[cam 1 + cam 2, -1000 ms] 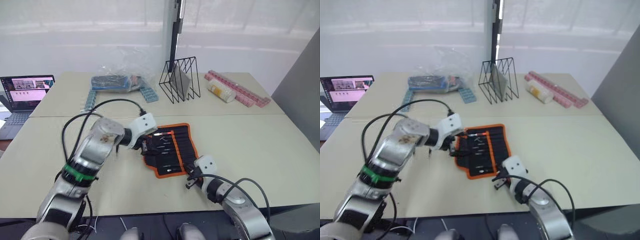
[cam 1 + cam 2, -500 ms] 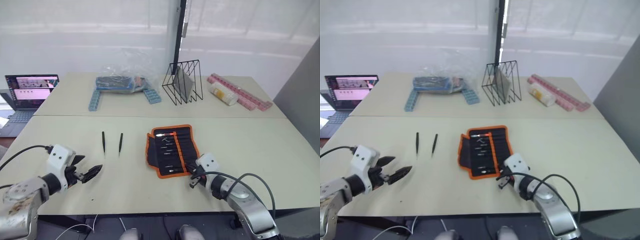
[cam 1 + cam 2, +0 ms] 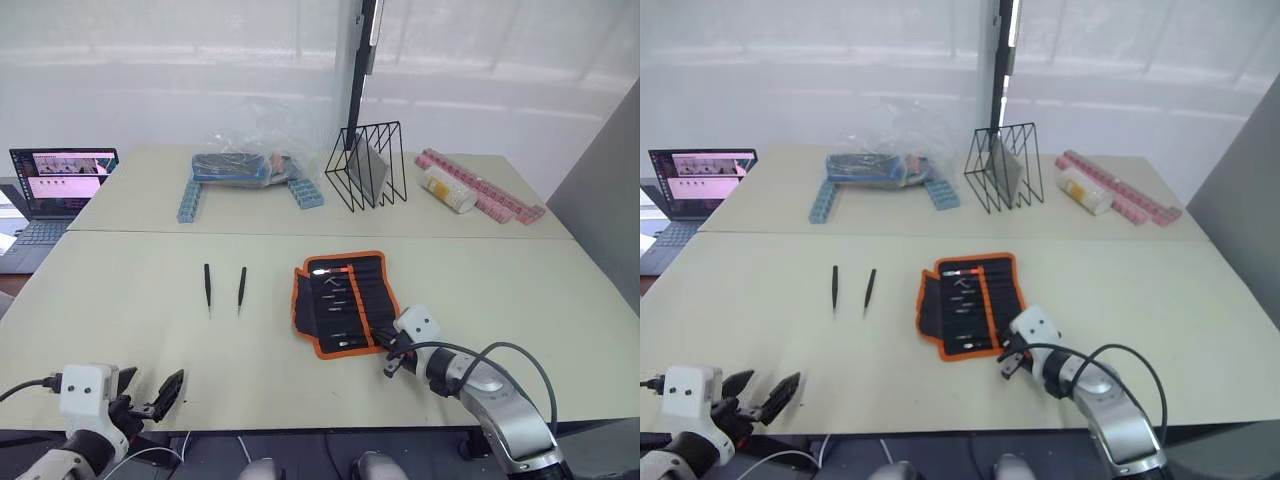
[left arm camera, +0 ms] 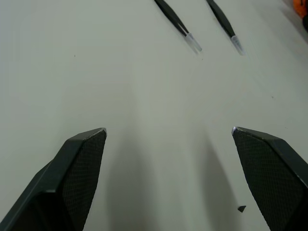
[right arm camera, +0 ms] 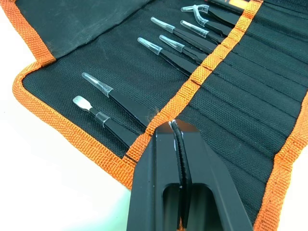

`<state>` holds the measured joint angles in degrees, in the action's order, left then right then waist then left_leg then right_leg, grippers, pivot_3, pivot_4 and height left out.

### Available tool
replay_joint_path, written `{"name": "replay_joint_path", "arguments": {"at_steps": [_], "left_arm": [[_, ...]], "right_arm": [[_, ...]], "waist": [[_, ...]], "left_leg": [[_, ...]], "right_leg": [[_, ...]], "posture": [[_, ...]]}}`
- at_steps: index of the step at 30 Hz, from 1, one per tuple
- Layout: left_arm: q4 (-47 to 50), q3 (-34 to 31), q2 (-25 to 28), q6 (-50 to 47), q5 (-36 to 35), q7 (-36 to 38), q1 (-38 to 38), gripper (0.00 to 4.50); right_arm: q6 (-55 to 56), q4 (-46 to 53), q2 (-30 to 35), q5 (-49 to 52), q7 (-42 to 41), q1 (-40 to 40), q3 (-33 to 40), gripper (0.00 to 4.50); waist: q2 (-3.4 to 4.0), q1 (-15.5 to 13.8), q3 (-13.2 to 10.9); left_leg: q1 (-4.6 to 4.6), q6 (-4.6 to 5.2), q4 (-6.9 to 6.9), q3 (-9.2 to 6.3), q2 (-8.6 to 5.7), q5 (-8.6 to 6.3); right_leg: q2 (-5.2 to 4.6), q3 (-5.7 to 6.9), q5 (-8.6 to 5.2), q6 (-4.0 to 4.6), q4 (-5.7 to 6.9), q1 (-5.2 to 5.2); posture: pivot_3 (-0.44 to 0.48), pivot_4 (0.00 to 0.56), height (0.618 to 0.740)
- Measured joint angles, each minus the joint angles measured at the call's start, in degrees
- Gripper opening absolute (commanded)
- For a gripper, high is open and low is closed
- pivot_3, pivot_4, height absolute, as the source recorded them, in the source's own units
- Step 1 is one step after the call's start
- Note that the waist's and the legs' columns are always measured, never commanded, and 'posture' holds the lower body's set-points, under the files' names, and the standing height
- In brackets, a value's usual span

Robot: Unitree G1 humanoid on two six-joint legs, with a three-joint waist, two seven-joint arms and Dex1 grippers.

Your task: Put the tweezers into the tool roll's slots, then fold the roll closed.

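Two tweezers (image 3: 208, 286) (image 3: 241, 287) lie loose and side by side on the tabletop (image 3: 120, 290), well ahead of the left gripper (image 4: 168, 159) and well apart from it. Left gripper hangs low at the tabletop's near edge, fingers (image 4: 79, 163) spread wide, holding nothing. Tool roll (image 3: 343, 302) lies unfolded, flat, just ahead of the right gripper (image 5: 175, 132). Several tools sit tucked in the slots (image 5: 192, 72) along the orange band, clear-capped tips pointing toward the roll's open flap. Right gripper fingers pressed together, tips over that orange band near the roll's near edge; whether fabric is pinched, cannot tell. Beyond the roll: wire rack (image 3: 365, 165), plastic bag (image 3: 240, 160), laptop (image 3: 55, 185).
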<state>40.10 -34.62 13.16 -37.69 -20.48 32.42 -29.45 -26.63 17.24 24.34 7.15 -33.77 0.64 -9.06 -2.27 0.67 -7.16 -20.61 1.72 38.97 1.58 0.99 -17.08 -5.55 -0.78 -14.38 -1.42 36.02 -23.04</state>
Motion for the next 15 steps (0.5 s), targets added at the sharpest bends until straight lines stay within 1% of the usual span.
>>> {"name": "replay_joint_path", "arguments": {"at_steps": [2,6,11,15], "left_arm": [[0.50,1.47,-0.12,0.08,0.01,-1.68,-0.12,4.44],[0.64,4.79,-0.10,0.06,0.23,-5.47,1.21,4.44],[0.13,9.44,0.11,-0.59,2.30,-11.33,6.65,4.44],[-2.43,12.75,0.23,-2.39,4.73,-16.10,11.61,4.44]], "right_arm": [[0.00,-0.22,0.00,0.00,-0.10,0.12,-0.03,0.00],[0.01,-0.26,0.00,0.00,-0.52,0.20,0.02,0.00],[0.01,-0.27,-0.01,0.00,-0.61,0.22,0.07,0.00],[0.01,-0.14,-0.03,0.00,-0.57,0.20,0.00,0.00]], "waist": [[0.00,-0.01,0.00],[-0.01,0.02,0.00],[-0.01,-0.02,0.01],[-0.04,0.01,0.02]], "left_leg": [[0.07,0.00,0.00,0.00,0.00,0.00],[0.07,0.00,-0.01,0.03,-0.01,0.00],[0.08,0.01,0.00,0.04,-0.05,0.00],[0.13,0.01,-0.02,0.04,-0.06,0.00]], "right_leg": [[0.01,-0.01,-0.07,0.13,0.00,0.01],[0.08,0.01,-0.05,0.07,-0.01,0.03],[0.18,0.11,-0.02,0.03,0.01,0.21],[0.23,0.19,-0.02,0.03,0.00,0.25]], "posture": [[0.000,0.150,0.722],[0.000,0.150,0.722],[0.000,0.150,0.722],[0.000,0.150,0.722]]}}
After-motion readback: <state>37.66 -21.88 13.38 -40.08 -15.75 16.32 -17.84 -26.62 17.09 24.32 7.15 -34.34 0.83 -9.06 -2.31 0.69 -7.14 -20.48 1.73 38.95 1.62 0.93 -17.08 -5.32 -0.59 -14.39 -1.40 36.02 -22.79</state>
